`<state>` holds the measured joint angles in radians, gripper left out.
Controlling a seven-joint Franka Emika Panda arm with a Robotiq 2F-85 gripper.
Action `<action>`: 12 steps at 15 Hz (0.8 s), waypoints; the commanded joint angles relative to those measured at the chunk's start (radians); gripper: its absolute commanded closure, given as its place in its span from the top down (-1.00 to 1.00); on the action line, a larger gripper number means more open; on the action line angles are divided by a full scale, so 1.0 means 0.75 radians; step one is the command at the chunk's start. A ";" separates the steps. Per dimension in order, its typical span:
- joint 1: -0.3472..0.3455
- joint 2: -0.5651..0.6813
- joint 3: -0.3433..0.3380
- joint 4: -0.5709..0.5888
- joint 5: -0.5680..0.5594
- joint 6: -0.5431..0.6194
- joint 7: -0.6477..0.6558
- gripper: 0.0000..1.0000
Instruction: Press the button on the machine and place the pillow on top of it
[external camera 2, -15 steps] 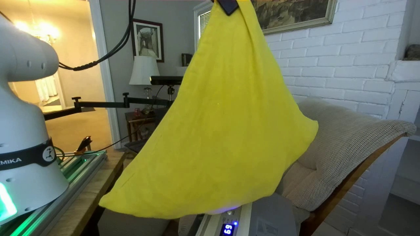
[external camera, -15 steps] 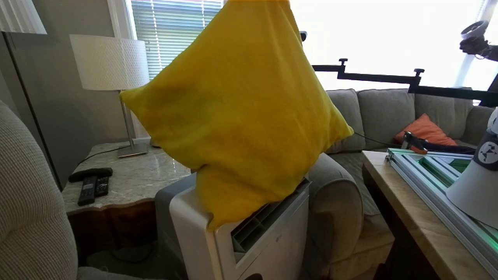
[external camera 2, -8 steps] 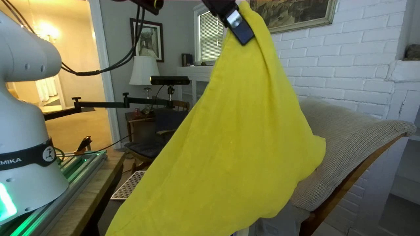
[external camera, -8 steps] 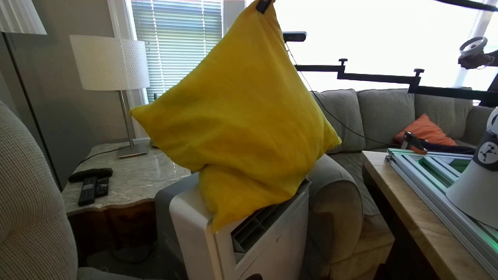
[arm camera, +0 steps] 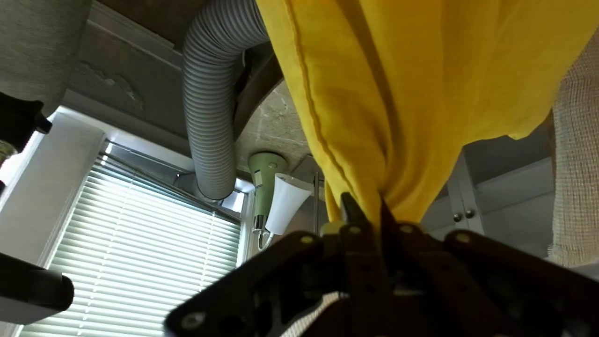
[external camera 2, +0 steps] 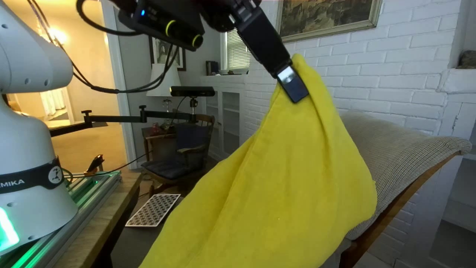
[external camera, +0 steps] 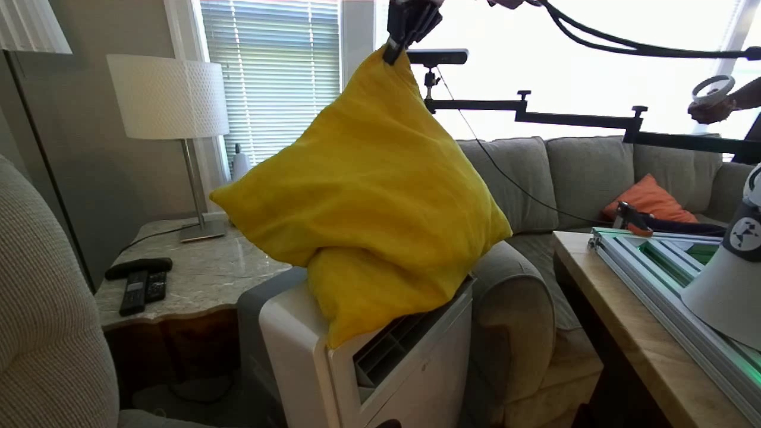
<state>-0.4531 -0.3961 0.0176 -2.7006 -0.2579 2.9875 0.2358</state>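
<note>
The bright-yellow pillow (external camera: 380, 196) hangs by its top corner, and its lower part lies against the top of the white machine (external camera: 419, 374) in an exterior view. One lower corner droops over the machine's front edge, beside the open louvred vent. My gripper (external camera: 397, 53) is shut on the pillow's top corner. In an exterior view the dark finger (external camera 2: 297, 87) presses on the pillow (external camera 2: 282, 178), which covers most of the machine. In the wrist view the fabric (arm camera: 412, 84) bunches between the fingertips (arm camera: 367, 206). The machine's control strip and button are hidden by the pillow.
A marble-topped side table (external camera: 202, 279) with a lamp (external camera: 169, 98) and remotes stands beside the machine. A sofa (external camera: 582, 172) with an orange cushion (external camera: 651, 199) is behind. A striped armchair (external camera 2: 401, 160) is close to the pillow. A grey hose (arm camera: 210, 98) shows in the wrist view.
My gripper has come down into view with the pillow's corner held. The pillow has sunk lower and bulges more on the machine's top. The lit display seen earlier is now covered.
</note>
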 commanded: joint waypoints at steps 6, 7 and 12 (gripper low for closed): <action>-0.320 0.261 0.195 0.216 -0.168 0.089 0.136 -0.97; -0.357 0.283 0.214 0.241 -0.195 0.089 0.152 -0.97; -0.492 0.369 0.297 0.333 -0.318 0.069 0.239 -0.97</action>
<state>-0.7613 -0.1731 0.2024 -2.5119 -0.4205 3.0336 0.3445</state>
